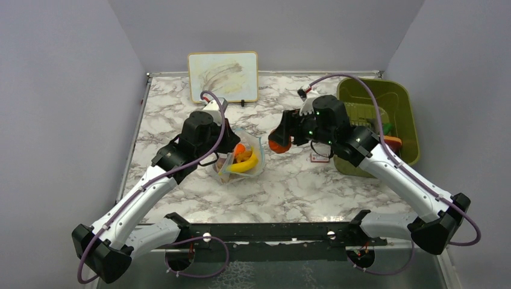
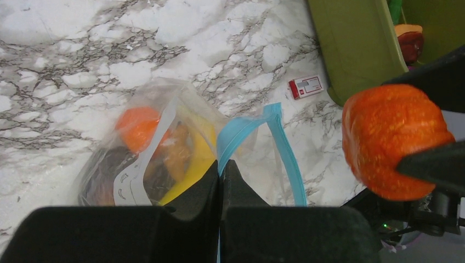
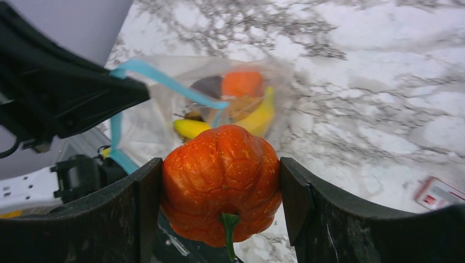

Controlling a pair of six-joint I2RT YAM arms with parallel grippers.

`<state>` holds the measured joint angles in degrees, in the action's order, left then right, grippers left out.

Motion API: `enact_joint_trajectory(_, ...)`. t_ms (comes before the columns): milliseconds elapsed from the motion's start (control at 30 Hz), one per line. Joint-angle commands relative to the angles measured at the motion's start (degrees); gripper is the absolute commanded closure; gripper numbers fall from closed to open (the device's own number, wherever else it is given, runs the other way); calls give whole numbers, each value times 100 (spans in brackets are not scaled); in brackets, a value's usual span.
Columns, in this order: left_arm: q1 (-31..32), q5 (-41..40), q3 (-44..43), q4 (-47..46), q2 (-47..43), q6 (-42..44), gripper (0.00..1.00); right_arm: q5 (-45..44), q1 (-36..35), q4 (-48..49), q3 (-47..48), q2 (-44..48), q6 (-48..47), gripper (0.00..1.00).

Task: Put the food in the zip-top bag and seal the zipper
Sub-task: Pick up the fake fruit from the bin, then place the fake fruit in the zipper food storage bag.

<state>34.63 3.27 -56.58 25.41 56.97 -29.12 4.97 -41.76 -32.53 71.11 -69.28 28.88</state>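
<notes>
The clear zip-top bag [image 1: 241, 159] lies on the marble table and holds a yellow banana [image 1: 246, 164], an orange round piece [image 1: 241, 150] and a dark piece. My left gripper [image 2: 222, 164] is shut on the bag's light-blue zipper strip [image 2: 241, 131] and holds the mouth up and open. My right gripper [image 3: 220, 181] is shut on an orange toy pumpkin [image 3: 220, 181] with a green stem. It holds the pumpkin in the air just right of the bag's mouth [image 1: 278, 142]. The bag also shows in the right wrist view [image 3: 219, 98].
An olive-green bin [image 1: 401, 96] stands at the right with more toy food in it [image 2: 410, 41]. A small red-and-white card [image 1: 320, 158] lies beside the bin. A framed whiteboard [image 1: 223, 75] leans on the back wall.
</notes>
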Motion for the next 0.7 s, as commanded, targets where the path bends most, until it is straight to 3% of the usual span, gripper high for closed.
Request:
enact_joint_trajectory(0, 17, 278, -291, 17, 106, -258, 100, 61, -508, 783, -70, 19, 362, 57)
enact_joint_trajectory(300, 17, 535, -452, 10, 210, -413, 100, -135, -1210, 1348, -161, -327, 649, 56)
enact_joint_trajectory(667, 17, 888, -406, 29, 93, -599, 100, -724, -1495, 1485, -524, -747, 893, 51)
